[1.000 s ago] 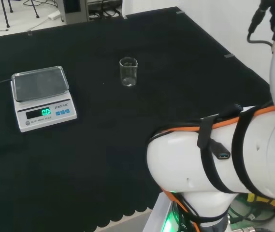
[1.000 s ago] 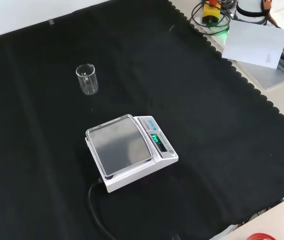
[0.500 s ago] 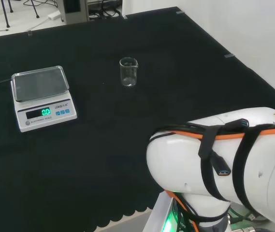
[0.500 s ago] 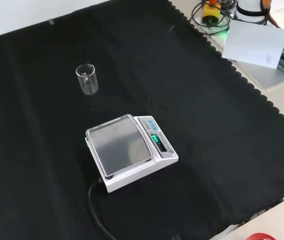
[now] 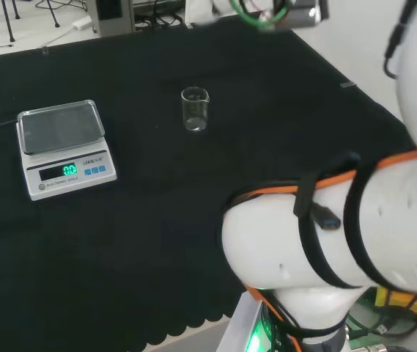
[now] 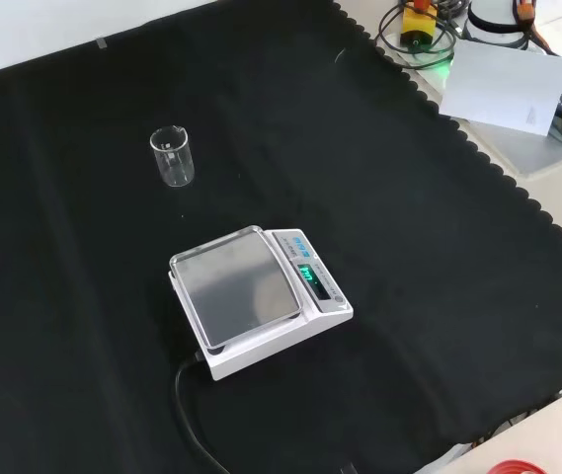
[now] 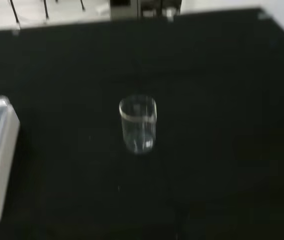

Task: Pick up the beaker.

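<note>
A small clear glass beaker (image 5: 194, 108) stands upright and empty on the black cloth, alone near the bench's middle. In the front view the beaker (image 6: 172, 156) is at the upper left. In the wrist view the beaker (image 7: 138, 124) sits near the centre, some way off. A blurred piece of the arm's end with green cables (image 5: 267, 11) crosses the top edge of the head view, above and to the right of the beaker and well apart from it.
A white digital scale (image 5: 63, 147) with a steel pan and a lit display stands left of the beaker in the head view; the scale (image 6: 256, 296) trails a black cable toward the front view's bottom. The arm's big white links (image 5: 318, 242) stand at the head view's lower right.
The arm's white links have swung about in the head view, and a blurred part of the arm's end has come in at the top edge. Beaker and scale have stayed put.
</note>
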You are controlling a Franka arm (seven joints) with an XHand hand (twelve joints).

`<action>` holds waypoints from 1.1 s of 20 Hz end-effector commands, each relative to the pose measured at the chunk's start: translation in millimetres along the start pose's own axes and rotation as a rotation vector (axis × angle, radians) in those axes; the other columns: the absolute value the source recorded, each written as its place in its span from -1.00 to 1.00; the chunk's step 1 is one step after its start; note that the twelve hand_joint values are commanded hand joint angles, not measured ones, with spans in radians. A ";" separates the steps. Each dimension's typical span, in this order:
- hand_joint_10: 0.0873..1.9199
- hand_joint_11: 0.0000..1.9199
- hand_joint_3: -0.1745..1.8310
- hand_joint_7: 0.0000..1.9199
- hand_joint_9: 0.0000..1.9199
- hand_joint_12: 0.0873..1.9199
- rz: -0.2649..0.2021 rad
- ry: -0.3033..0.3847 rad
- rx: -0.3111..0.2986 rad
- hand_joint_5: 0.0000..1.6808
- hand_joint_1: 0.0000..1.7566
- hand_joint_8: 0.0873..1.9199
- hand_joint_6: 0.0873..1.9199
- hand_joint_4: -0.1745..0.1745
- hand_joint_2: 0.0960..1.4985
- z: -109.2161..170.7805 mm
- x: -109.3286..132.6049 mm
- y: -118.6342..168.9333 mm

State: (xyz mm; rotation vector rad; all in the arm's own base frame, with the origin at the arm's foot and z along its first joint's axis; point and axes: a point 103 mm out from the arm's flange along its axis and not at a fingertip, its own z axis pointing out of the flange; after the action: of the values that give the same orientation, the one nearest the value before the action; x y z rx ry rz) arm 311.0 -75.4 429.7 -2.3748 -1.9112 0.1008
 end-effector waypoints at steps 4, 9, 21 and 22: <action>-0.13 -1.00 -0.72 -0.92 -0.82 0.55 0.095 0.018 -0.013 -0.91 -0.41 -0.41 -1.00 0.48 -0.14 87.4 -68.2 151.1; -0.13 -1.00 -0.72 -0.92 -0.82 0.55 0.074 0.067 -0.092 -0.93 -0.41 -0.41 -1.00 0.50 -0.14 114.5 -75.6 181.4; -0.13 -1.00 -0.72 -0.93 -0.81 0.54 -0.074 0.065 -0.057 -0.94 -0.40 -0.41 -1.00 0.51 -0.14 213.4 -19.2 235.3; -0.13 -1.00 -0.72 -0.93 -0.81 0.54 -0.084 0.069 -0.054 -0.94 -0.40 -0.40 -1.00 0.51 -0.14 217.5 -13.3 238.3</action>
State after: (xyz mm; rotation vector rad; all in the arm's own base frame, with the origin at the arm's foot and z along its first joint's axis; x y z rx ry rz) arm 471.3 -165.5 291.2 -2.4449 -1.9288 0.0260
